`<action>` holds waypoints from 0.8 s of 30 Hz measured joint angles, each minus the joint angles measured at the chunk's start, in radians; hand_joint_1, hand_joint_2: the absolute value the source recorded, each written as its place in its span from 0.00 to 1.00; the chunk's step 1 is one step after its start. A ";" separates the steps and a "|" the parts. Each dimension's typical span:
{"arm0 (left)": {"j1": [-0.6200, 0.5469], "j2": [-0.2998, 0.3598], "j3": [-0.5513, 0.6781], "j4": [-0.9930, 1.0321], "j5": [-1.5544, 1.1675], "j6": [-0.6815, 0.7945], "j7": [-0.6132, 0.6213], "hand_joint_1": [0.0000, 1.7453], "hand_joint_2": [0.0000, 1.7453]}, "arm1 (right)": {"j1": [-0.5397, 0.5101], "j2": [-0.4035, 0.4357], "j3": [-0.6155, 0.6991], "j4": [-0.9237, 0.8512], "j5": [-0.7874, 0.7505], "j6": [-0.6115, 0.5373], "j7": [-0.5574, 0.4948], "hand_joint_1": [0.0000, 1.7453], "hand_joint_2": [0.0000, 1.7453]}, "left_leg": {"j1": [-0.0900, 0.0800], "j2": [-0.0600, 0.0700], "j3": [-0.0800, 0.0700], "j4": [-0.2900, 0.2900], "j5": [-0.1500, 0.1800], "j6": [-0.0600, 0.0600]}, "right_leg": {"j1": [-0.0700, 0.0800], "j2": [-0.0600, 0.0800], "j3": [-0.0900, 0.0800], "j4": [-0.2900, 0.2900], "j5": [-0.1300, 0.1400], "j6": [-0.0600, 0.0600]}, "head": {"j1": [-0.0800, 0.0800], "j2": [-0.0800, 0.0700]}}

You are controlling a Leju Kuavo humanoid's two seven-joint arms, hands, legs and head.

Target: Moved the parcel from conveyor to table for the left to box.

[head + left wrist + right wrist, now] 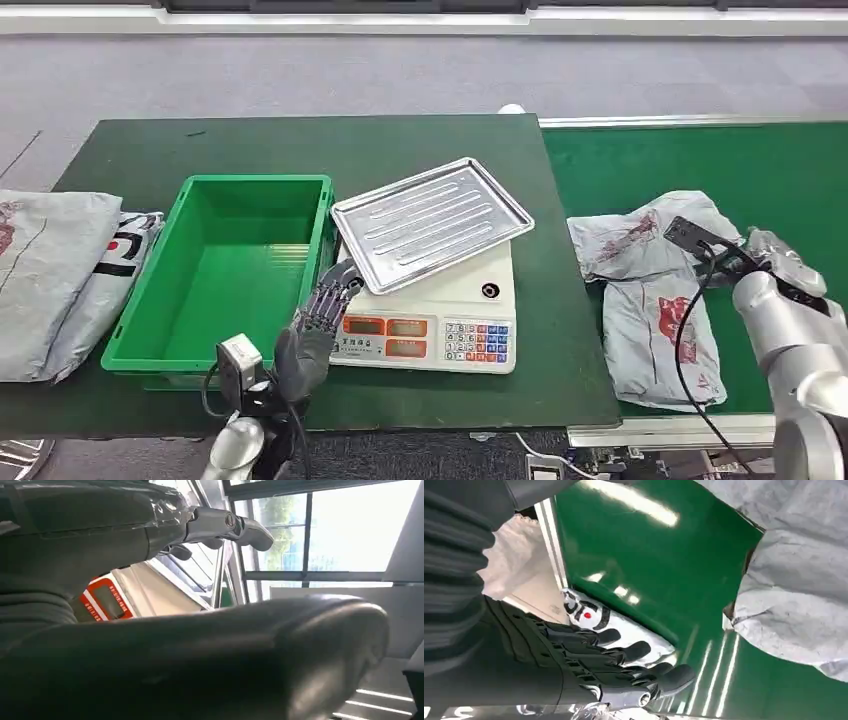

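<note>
Head view first: two grey parcels (pixel 655 300) with red print lie crumpled on the green conveyor (pixel 780 160) at about 3 o'clock, and the right hand (pixel 775 250) hovers right at their 3 o'clock edge, with its wrist camera over the upper parcel's top. In the right wrist view that right hand (pixel 589 667) shows its dark fingers (pixel 634 652) stretched out side by side, close together but clasping nothing, above the conveyor belt with the parcels (pixel 794 580) just beside them.

On the table (pixel 300 140) there is one green crate (pixel 230 270), standing empty at centre-left, and one white scale (pixel 440 320) touching its 3 o'clock side, carrying one steel tray (pixel 430 222) tilted across its top. Two more grey bags (pixel 60 270) are stacked at 9 o'clock on the table.

Left hand (pixel 315 335) is raised at 6 o'clock, fingers (pixel 335 290) loosely apart, holding nothing, in front of the scale's display.
</note>
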 measured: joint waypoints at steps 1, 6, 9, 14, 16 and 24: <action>0.000 0.000 0.000 0.000 0.000 0.000 0.000 0.00 0.00 | 0.000 0.000 0.000 0.002 0.000 0.001 0.001 0.00 1.00 | 0.000 0.000 0.000 0.000 0.000 0.000 | 0.000 0.000 0.000 0.000 0.000 0.000 | 0.000 0.000; 0.001 0.000 0.000 0.000 0.000 0.000 0.001 0.00 0.00 | 0.000 0.001 -0.007 0.013 -0.008 0.085 0.004 0.00 1.00 | 0.000 0.000 0.000 0.000 0.000 0.000 | 0.000 0.000 0.000 0.000 0.000 0.000 | 0.000 0.000; 0.002 0.001 0.000 0.000 0.002 0.000 0.002 0.00 0.00 | -0.005 0.005 -0.024 0.019 -0.021 0.139 0.008 0.00 1.00 | 0.000 0.000 0.000 0.000 0.000 0.000 | 0.000 0.000 0.000 0.000 0.000 0.000 | 0.000 0.000; -0.001 0.001 -0.010 0.006 0.003 0.007 0.012 0.00 0.00 | 0.001 0.017 -0.052 0.029 -0.055 0.319 -0.057 0.00 1.00 | 0.000 0.000 0.000 0.000 0.000 0.000 | 0.000 0.000 0.000 0.000 0.000 0.000 | 0.000 0.000; -0.008 0.002 -0.012 0.014 0.006 0.012 0.016 0.00 0.00 | 0.012 0.024 -0.058 0.032 -0.056 0.372 -0.098 0.00 1.00 | 0.000 0.000 0.000 0.000 0.000 0.000 | 0.000 0.000 0.000 0.000 0.000 0.000 | 0.000 0.000; -0.019 0.002 -0.016 0.034 0.006 0.017 0.020 0.00 0.00 | 0.036 0.034 -0.061 0.036 -0.055 0.407 -0.129 0.00 1.00 | 0.000 0.000 0.000 0.000 0.000 0.000 | 0.000 0.000 0.000 0.000 0.000 0.000 | 0.000 0.000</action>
